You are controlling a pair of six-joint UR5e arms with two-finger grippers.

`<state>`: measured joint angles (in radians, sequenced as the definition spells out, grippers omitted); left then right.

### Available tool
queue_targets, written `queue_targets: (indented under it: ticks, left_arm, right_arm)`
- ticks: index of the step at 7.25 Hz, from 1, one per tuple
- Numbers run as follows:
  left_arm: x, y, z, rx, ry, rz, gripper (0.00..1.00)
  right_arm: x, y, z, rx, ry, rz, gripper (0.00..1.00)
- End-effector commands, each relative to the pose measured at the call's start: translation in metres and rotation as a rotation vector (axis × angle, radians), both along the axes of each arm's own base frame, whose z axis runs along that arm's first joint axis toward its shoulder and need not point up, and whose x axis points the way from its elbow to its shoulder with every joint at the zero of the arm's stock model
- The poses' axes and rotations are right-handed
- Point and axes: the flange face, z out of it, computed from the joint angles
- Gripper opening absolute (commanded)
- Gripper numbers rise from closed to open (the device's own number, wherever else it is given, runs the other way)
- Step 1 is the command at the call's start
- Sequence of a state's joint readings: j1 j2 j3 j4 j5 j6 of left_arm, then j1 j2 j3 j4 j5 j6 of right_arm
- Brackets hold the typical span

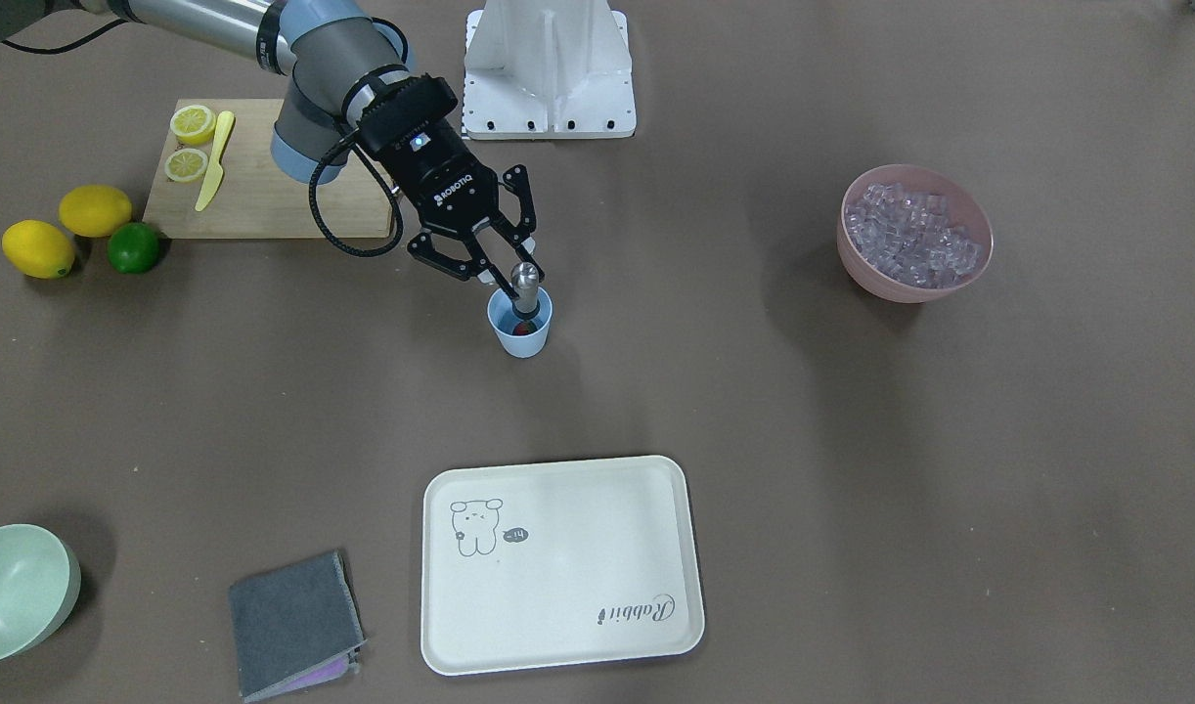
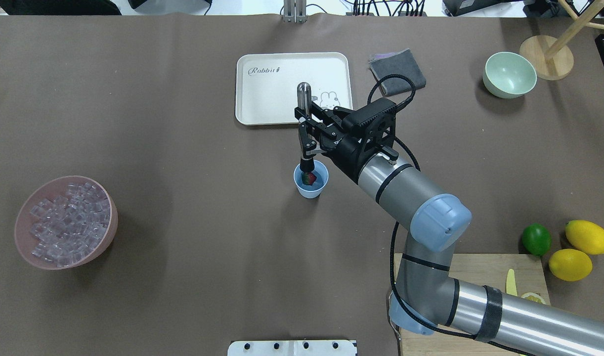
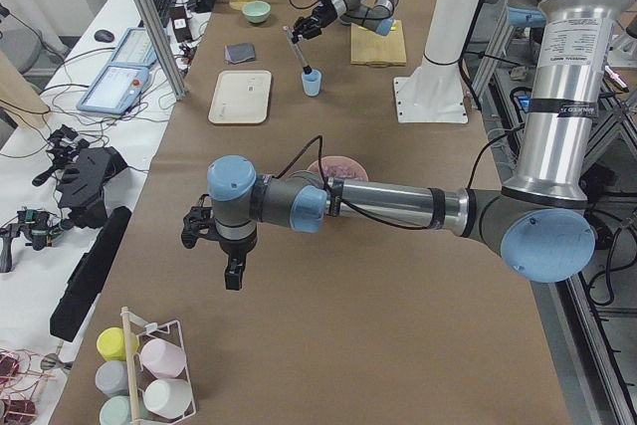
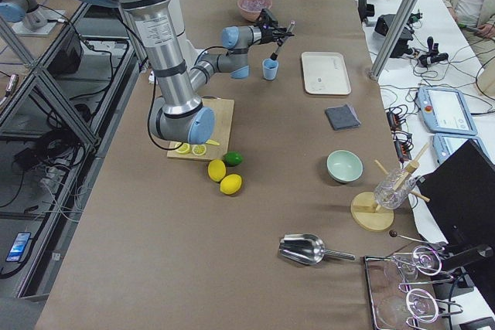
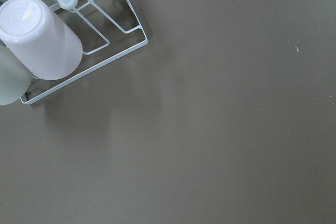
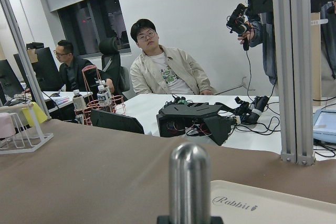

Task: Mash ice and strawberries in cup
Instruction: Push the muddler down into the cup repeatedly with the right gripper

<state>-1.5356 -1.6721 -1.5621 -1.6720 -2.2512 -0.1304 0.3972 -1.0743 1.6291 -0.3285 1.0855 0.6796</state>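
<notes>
One strawberry (image 2: 309, 178): is lying inside the cup (image 2: 312, 192), mid-table.
Right gripper (image 2: 304, 132): is clamping a muddler (image 2: 304, 95) upright, its black end reaching into the cup.
Ice (image 2: 67, 217): is sitting heaped in the pink bowl (image 2: 113, 225), well apart from the cup.
Left gripper (image 3: 232, 279): is hanging above the table; fingers apart.

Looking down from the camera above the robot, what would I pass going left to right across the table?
Pink bowl of ice → light-blue cup → grey cloth → pale-green bowl → rightmost lemon.
</notes>
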Motion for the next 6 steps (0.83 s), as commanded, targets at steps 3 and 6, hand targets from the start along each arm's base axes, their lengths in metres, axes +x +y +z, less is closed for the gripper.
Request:
queue_targets:
  ticks: [3,6]
  left_arm:
    - [0.000,0.000,0.001,-0.002,0.001,0.000,0.98]
    - [0.001,-0.001,0.000,-0.001,0.001,0.002,0.98]
  right_arm:
    - [-0.026,-0.003,0.028,-0.032,0.058,-0.016,0.00]
    - [-0.033,0.003,0.031,-0.035,0.066,-0.028,0.00]
